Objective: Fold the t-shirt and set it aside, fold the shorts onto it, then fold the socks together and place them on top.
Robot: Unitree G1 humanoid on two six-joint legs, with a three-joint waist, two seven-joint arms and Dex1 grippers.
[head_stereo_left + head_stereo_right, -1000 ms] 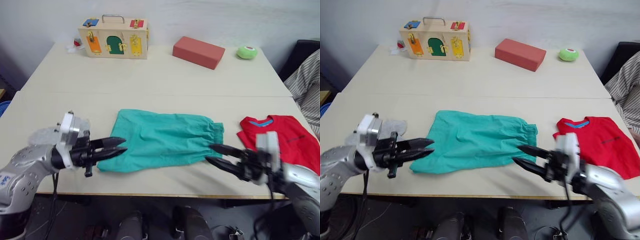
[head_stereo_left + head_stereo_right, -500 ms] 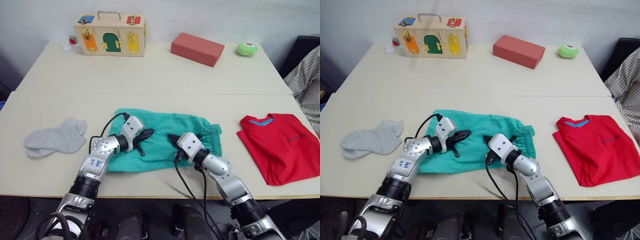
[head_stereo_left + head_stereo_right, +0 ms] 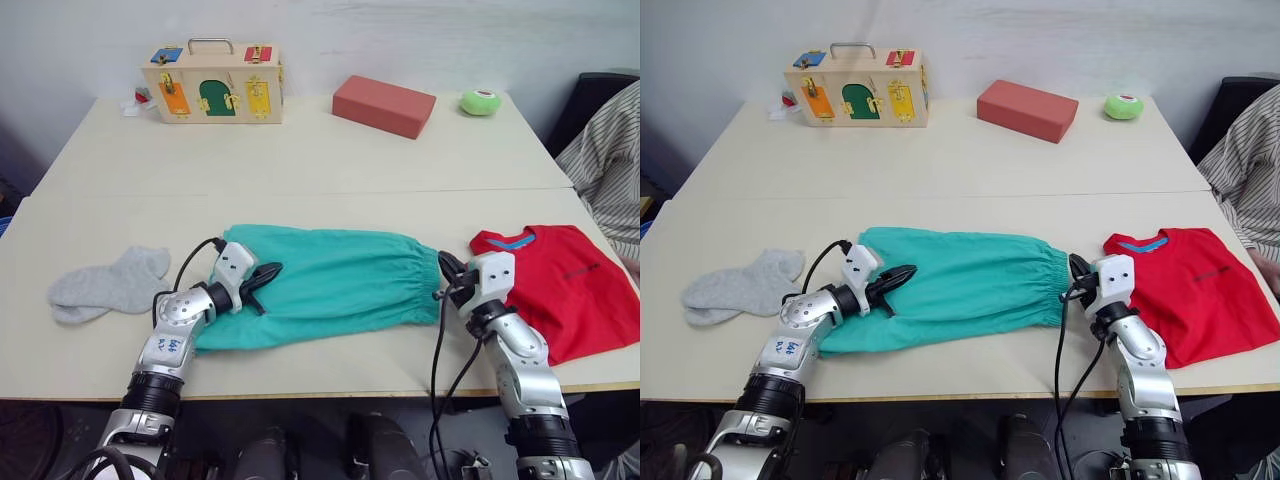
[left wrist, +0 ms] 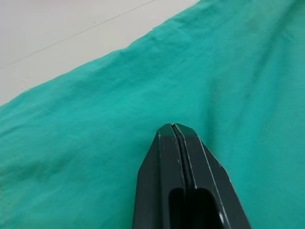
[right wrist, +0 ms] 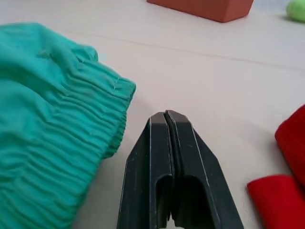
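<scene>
Since 0.5 s ago, our right gripper (image 3: pixel 1077 270) slid to the 3 o'clock waistband of the shorts (image 3: pixel 960 285); left gripper (image 3: pixel 902 273) stayed on them, both clenched empty. Soft, limp cloth; we'd pinch edges.

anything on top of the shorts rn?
Just the left end effector, shut, over the shorts at their left end. No socks or t-shirt on them. Whatever lies underneath is hidden.

Silver arms, black fingers (image 4: pixel 183 171), black cables
</scene>
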